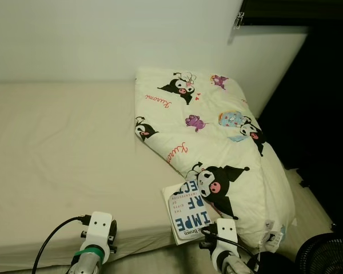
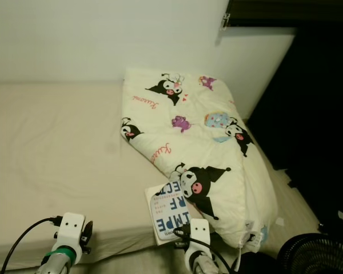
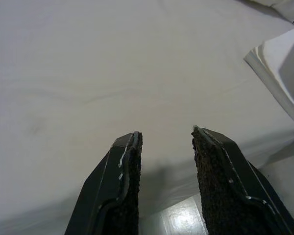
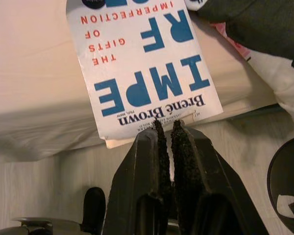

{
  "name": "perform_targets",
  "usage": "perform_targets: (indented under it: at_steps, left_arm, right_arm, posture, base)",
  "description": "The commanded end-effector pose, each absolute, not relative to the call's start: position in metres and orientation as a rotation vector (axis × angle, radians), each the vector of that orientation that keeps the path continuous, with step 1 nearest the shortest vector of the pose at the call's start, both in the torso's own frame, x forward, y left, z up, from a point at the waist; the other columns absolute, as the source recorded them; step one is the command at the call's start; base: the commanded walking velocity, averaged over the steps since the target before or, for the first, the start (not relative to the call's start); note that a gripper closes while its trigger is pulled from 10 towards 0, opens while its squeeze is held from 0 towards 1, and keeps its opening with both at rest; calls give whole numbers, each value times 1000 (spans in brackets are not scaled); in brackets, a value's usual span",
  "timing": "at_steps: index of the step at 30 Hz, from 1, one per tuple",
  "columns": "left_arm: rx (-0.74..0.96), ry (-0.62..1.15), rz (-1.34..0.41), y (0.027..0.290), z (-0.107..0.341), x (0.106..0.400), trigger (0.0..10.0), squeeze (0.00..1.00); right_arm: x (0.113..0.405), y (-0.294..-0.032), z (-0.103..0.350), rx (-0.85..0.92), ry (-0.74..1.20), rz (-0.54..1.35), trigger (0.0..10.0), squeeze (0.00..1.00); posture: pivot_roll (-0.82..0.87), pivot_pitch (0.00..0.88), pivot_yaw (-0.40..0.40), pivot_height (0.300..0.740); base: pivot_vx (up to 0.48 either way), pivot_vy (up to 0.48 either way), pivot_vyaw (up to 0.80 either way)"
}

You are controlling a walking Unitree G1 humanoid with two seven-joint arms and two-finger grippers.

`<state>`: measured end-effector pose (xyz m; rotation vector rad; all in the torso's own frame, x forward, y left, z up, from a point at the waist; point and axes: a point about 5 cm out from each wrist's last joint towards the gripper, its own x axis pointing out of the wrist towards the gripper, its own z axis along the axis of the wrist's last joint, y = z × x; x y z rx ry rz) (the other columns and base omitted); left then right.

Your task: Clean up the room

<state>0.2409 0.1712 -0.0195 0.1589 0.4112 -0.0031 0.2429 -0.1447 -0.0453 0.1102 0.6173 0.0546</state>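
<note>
A white book with blue and red lettering lies at the front edge of the cream bed, its far end tucked under a cartoon-print pillow. My right gripper is shut with nothing between its fingers, and its tips just reach the book's near edge, which overhangs the mattress. My left gripper is open over the bare sheet near the bed's front edge, left of the book. Both wrists show low in the eye views, in front of the bed.
A black fan stands on the floor at the lower right, beside the pillow's end. Pale floor runs along the bed's front. A white wall backs the bed, and the far right is dark.
</note>
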Motion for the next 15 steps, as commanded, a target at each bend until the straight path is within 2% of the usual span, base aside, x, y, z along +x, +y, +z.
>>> perform_targets:
  at_steps: [1, 7, 15]
  left_arm:
    - [160, 431, -3, 170, -23, 237, 10000, 0]
    - [158, 430, -4, 170, -23, 237, 10000, 0]
    - [159, 432, -2, 170, -24, 236, 10000, 0]
  right_arm:
    - [239, -146, -49, 130, 638, 39, 10000, 0]
    - [237, -145, -49, 132, 636, 45, 10000, 0]
    - [239, -144, -48, 128, 623, 53, 10000, 0]
  posture:
    - [56, 10, 7, 706]
    - [57, 15, 6, 676]
    - [58, 15, 5, 666]
  base:
    - [0, 0, 0]
    - [0, 0, 0]
    - [0, 0, 0]
